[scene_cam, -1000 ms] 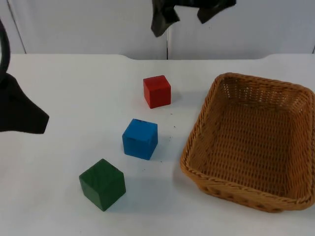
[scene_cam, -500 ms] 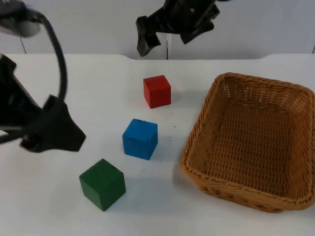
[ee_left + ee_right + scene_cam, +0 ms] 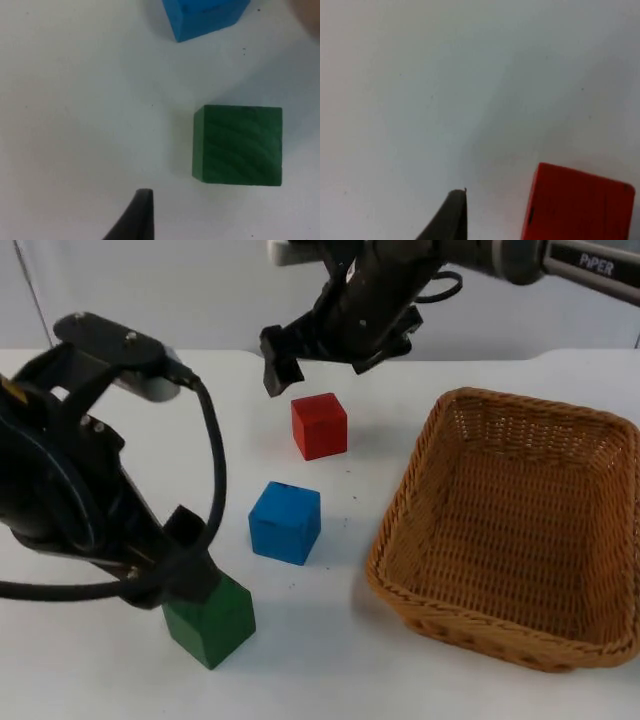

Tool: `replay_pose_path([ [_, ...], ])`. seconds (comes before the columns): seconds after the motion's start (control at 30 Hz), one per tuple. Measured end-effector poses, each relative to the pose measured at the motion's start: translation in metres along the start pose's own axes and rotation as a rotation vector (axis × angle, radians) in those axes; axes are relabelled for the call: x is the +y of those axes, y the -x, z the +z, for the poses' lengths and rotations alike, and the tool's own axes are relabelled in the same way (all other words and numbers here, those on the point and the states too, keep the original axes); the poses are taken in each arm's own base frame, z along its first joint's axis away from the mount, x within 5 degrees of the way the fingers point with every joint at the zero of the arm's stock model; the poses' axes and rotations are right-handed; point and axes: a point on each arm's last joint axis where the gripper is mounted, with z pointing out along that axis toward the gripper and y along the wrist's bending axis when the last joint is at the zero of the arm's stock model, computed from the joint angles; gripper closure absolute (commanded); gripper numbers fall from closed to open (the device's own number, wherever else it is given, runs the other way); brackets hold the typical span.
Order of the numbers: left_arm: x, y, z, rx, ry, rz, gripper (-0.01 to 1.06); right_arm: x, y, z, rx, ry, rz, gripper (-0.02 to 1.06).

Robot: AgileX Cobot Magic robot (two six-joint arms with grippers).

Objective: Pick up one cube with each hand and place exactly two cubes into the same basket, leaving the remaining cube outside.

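**Ana:** Top view is showing the left gripper [image 3: 185, 575] hanging right at the green cube [image 3: 210, 620], nearly over its upper left corner. It's parted, not closed. The left wrist view is putting the cube [image 3: 238, 145] off to one side of the fingertip.

**Ben:** And the right gripper [image 3: 315, 355] is hovering behind the red cube [image 3: 319, 426], spread wide and grasping nothing. The blue cube [image 3: 285, 522] is sitting between the two. The basket [image 3: 400, 505] is holding no cubes.
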Motion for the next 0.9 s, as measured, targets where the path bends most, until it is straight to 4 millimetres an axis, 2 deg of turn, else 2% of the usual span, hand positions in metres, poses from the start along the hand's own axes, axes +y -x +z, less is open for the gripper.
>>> replay_pose_path([
  [0.17,0.004,0.003,0.013,0.001,0.02,-0.002,0.0,-0.001,0.005,0.001,-0.062,-0.009,0.015,-0.01],
  [0.57,0.012,-0.002,0.047,0.036,0.055,-0.003,0.0,-0.001,0.007,0.001,-0.087,-0.008,0.043,-0.01],
  [0.73,0.013,-0.002,0.052,0.034,0.063,-0.004,0.0,-0.003,0.0,0.013,-0.07,-0.016,0.04,-0.01],
  [0.83,0.014,-0.001,0.052,0.022,0.071,-0.001,0.0,-0.004,-0.016,0.034,-0.033,-0.019,0.04,-0.01],
  [0.9,0.014,-0.001,0.052,0.016,0.074,0.0,0.0,-0.005,-0.021,0.042,-0.025,-0.02,0.041,-0.01],
])
